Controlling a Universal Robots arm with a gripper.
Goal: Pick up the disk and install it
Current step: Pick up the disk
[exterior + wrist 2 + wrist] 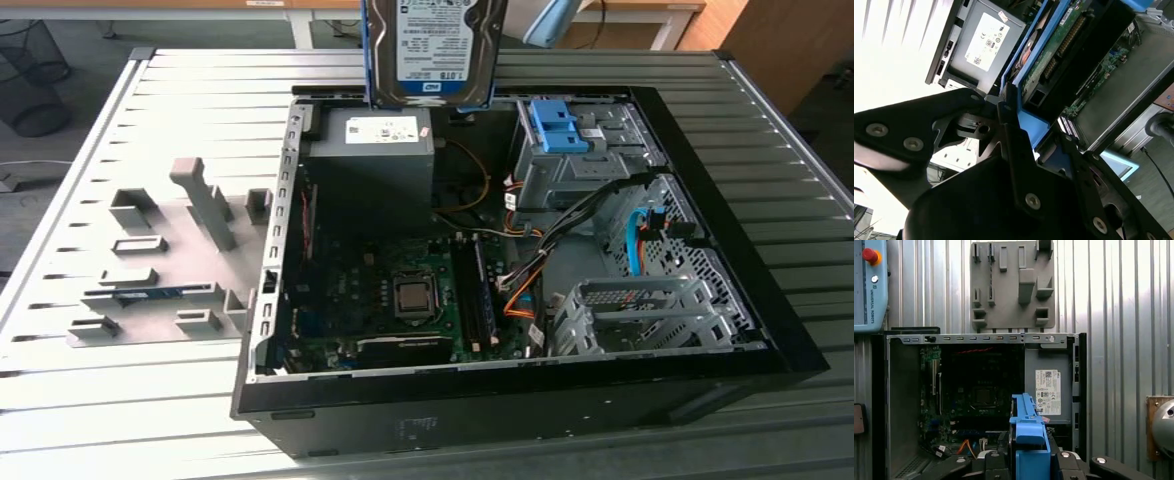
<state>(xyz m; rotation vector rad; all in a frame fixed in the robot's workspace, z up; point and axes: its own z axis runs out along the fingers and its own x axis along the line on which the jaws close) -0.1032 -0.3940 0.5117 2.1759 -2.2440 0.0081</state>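
I have the gripper (1029, 462) clamped on the disk (434, 50), which hangs upright in open air above the computer case's (534, 400) far rim. Inside the case, the power supply box (380, 150) lies just below the disk, with a blue bracket (558, 125) beside it.

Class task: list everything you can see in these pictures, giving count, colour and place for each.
disk: 1, silver, blue-framed, held above the case
case: 1, black, open, on the table
power supply: 1, grey with white sticker, inside the case, below the disk
motherboard: 1, dark green, on the case floor
bracket: 1, blue, on the drive cage, the exterior view's right
fixture plate: 1, grey, on the table, the exterior view's left
table: 1, grey metal slats
gripper: 1, black, shut on the disk
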